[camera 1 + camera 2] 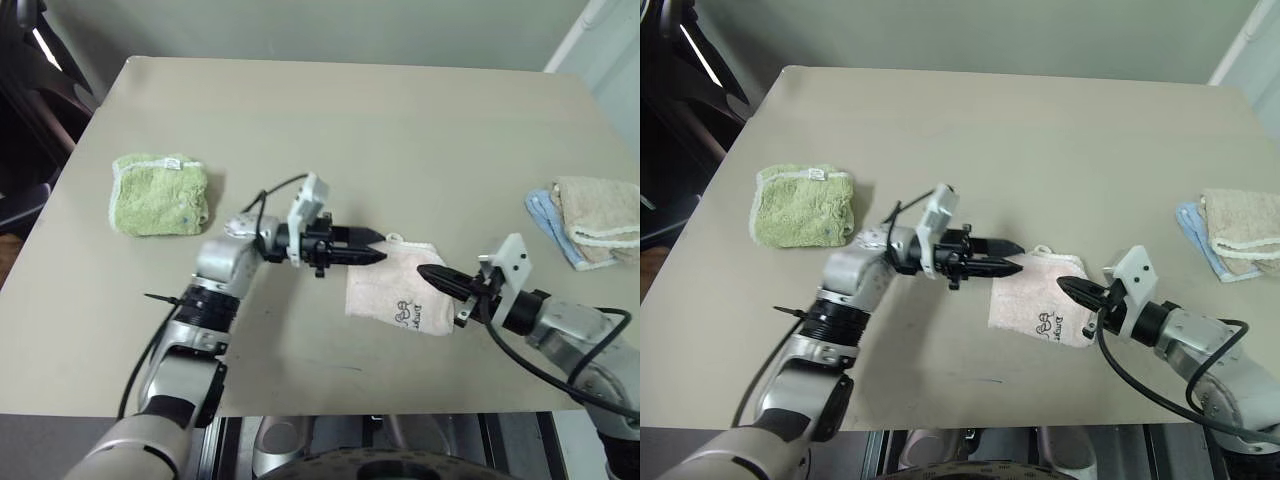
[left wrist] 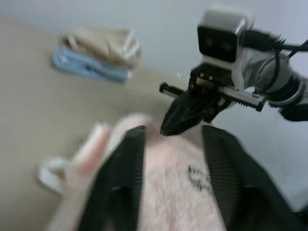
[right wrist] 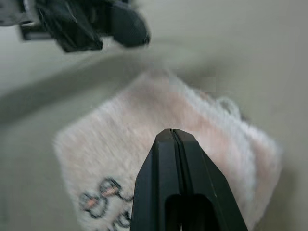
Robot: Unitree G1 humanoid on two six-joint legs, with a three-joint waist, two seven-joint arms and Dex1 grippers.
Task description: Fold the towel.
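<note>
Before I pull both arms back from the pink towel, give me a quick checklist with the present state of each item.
1. Towel folded into a small packet on the table: ok.
2. Left gripper open, nothing between its fingers: ok.
3. Right gripper shut, holding no cloth: ok.
4. Right gripper's tip clear of the towel's edge: cannot tell, it sits right at it.
5. Green towel clear of the arms: ok.
6. Beige and blue cloths out of the right arm's way: ok.
</note>
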